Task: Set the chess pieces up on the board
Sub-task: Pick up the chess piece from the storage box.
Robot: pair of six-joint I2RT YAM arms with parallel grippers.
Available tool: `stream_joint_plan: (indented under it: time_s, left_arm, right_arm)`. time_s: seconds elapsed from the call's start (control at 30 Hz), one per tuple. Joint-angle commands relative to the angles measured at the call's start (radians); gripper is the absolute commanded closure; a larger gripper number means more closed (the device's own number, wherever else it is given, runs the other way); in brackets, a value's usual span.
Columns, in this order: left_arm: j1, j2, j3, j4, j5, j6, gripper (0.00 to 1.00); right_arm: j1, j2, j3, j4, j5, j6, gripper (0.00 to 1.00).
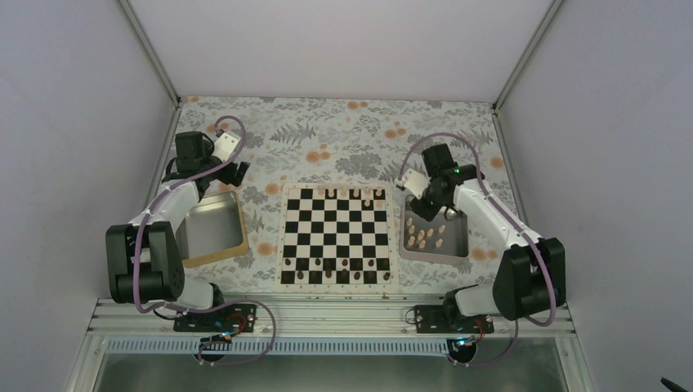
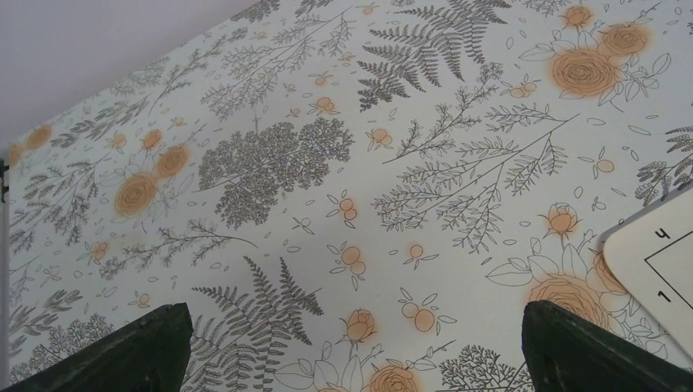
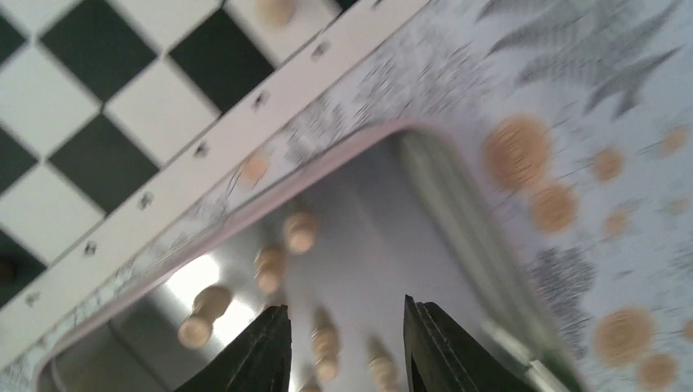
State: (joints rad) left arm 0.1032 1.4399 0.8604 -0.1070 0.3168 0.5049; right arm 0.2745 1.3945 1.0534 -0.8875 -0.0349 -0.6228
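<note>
The board lies mid-table, its corner also showing in the left wrist view. A few pale chess pieces stand on its far row. Several more lie in the steel tray to its right. My right gripper hovers over that tray's far left part. In the right wrist view it is open, nothing between its fingers, blurred pale pieces below. My left gripper hangs wide open over the flowered cloth, left of the board.
Dark brown chessmen line the board's near row. A wood-rimmed steel tray sits left of the board under the left arm. The right tray's rim runs close beside the board's pale border. White walls enclose the table.
</note>
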Motion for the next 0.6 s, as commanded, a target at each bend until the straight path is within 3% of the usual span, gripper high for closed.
stream_joint_plan:
  time_s: [0.0,0.57]
  left_arm:
    - [0.004,-0.009,0.027,0.004,0.011,-0.002,0.00]
    - [0.005,-0.014,0.022,0.004,-0.014,-0.006,0.00]
  right_arm:
    - [0.010,-0.051,-0.104,-0.014,0.012,-0.063,0.63]
    - [-0.014,0.134,-0.159,0.162,-0.123,-0.071,0.60]
